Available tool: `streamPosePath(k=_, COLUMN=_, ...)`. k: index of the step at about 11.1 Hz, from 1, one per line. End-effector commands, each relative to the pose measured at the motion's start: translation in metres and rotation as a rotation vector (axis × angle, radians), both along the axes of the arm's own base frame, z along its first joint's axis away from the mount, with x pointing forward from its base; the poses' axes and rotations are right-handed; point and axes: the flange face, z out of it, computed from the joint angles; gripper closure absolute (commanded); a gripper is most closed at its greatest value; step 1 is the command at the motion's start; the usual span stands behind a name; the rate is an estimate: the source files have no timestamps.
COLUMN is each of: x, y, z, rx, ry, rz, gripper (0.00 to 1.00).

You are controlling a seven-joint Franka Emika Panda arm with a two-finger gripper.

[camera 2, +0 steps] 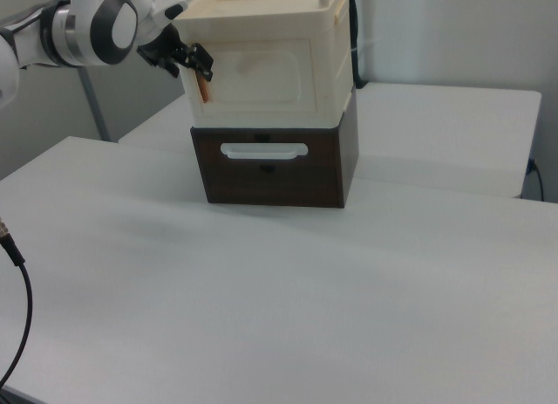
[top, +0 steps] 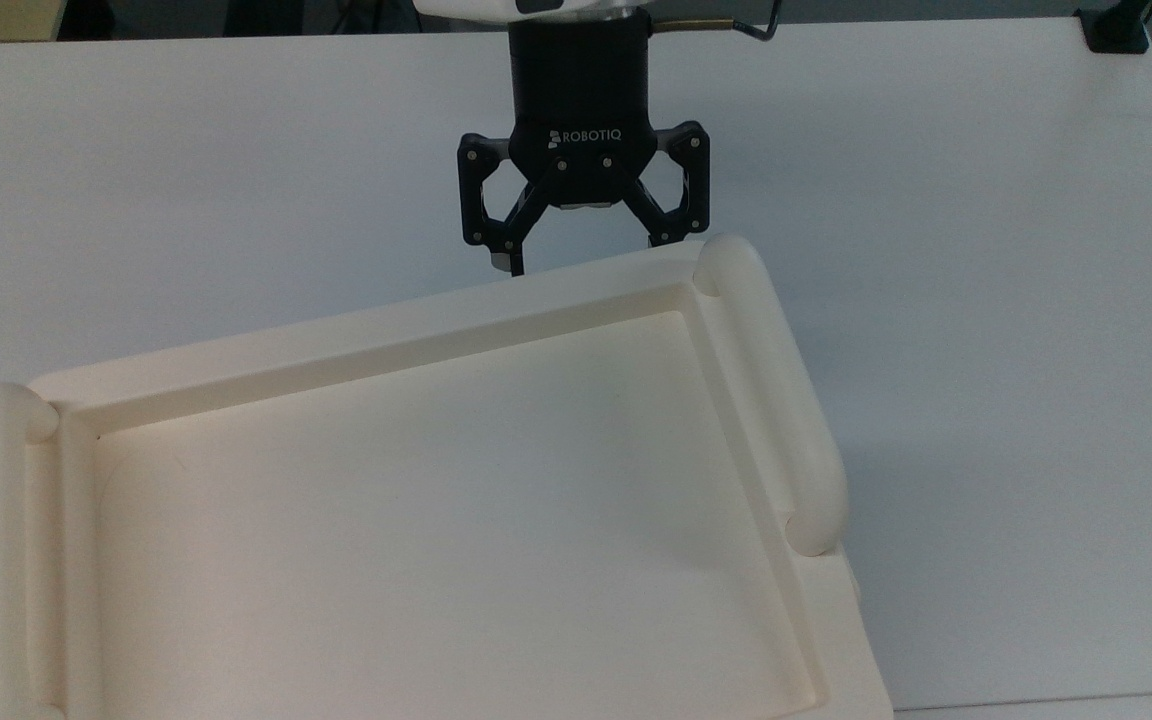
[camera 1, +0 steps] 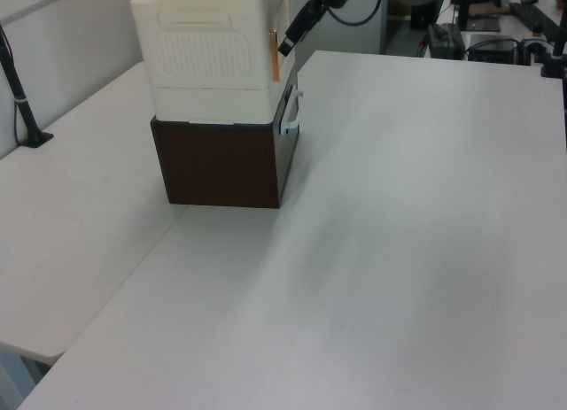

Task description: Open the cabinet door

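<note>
White table (camera 1: 416, 215) carries the cream cabinet on a brown drawer box (camera 2: 270, 164), and the gripper (top: 586, 262), spread wide, hangs beside the cabinet door (camera 2: 257, 77), apparently ready to reach its handle.

lab | white tables (camera 1: 425, 206) | robot arm (camera 2: 96, 20) | cabled gear (camera 1: 496, 38) behind

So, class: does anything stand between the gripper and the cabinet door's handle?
Nothing visible does. The gripper is right at the copper-coloured handle on the cream cabinet door, with no other object between them.
</note>
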Motion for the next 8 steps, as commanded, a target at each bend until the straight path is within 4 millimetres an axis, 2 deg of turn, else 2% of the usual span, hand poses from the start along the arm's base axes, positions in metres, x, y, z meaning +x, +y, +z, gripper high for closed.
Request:
streamPosePath(k=1, x=0.025, y=0.007, z=-0.012, rx=-0.041, ry=-0.053, rz=-0.037, gripper=0.22)
streamPosePath(k=2, x=0.03, y=0.007, z=-0.019, rx=-0.056, ry=-0.071, rz=-0.033, gripper=0.26)
streamPosePath(k=4, x=0.032, y=0.007, z=-0.023, rx=-0.068, ry=-0.075, rz=-0.03, gripper=0.62)
streamPosePath(k=6, x=0.032, y=0.006, z=-0.021, rx=-0.059, ry=-0.078, rz=-0.042, gripper=0.86)
streamPosePath(k=7, x=0.031, y=0.005, z=-0.019, rx=-0.059, ry=-0.08, rz=-0.046, gripper=0.95)
streamPosePath(k=8, x=0.03, y=0.005, z=-0.017, rx=-0.061, ry=-0.08, rz=-0.045, gripper=1.0)
